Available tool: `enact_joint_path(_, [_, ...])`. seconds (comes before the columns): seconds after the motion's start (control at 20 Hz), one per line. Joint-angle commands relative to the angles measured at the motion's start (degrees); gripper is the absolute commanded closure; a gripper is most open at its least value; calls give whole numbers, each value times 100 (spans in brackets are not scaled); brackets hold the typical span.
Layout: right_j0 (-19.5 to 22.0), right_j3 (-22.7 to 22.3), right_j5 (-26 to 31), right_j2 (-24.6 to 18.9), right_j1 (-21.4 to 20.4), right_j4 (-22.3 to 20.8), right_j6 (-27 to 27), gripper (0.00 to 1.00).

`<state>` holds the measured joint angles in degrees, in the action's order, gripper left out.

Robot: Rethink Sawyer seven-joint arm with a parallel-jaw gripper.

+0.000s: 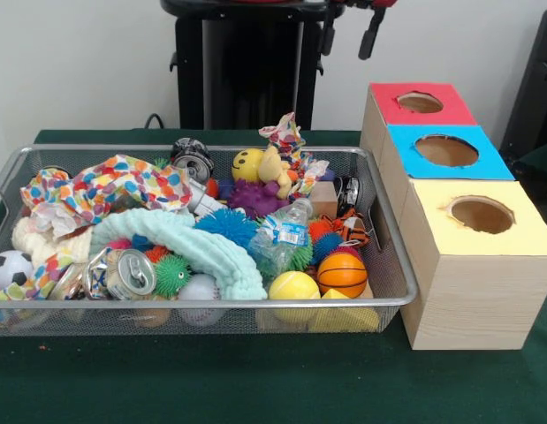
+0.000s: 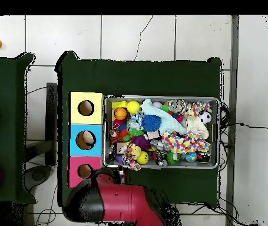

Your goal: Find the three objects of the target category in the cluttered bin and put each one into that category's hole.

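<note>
- Searching comes first: the task names no category, so I cannot tell which things are the targets; the choice has to be settled by reading the mesh bin (image 1: 211,305) before any descent.
- The gripper (image 1: 370,40) hangs high above the bin's far edge, clear of everything; its jaws are wide apart.
- If balls are wanted, the easy candidates lie along the bin's near edge: the basketball (image 1: 342,274) and yellow ball (image 1: 293,285) near the corner beside the boxes, the baseball (image 1: 200,287) at mid-edge, and the soccer ball (image 1: 8,268) at the opposite corner.
- The can (image 1: 130,272) lies on its side by the near edge, and the plastic bottle (image 1: 286,234) lies mid-bin, partly wedged among spiky toys.
- The teal cloth (image 1: 193,243) drapes over several items, and more may hide beneath it.
- I would pick the most exposed target first and come straight down, keeping clear of the mesh wall.
- The three holes run along the bin's end: red hole (image 1: 420,102) farthest, blue hole (image 1: 446,150) in the middle, yellow hole (image 1: 482,214) nearest. Centre the object over the hole and release low so it cannot bounce off the rim.
</note>
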<state>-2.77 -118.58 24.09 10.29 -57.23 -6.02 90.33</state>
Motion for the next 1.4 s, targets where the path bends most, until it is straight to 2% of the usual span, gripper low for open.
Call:
enact_joint_path(0.05, [-21,763,-286,394,737,-331,1130,0])
enact_joint_path(0.2, [389,545,-550,79,745,129,1134,0])
enact_joint_path(0.35, [373,637,-970,102,814,-55,1036,0])
enact_joint_path(0.7, [47,1097,-1004,473,1264,-60,1101,0])
enact_joint_path(0.85, [20,1254,-1113,482,1411,11,1086,0])
enact_joint_path(1.05, [188,1305,-1489,267,1561,20,1000,0])
enact_joint_path(1.4, [90,1567,-1723,342,1889,114,1063,0])
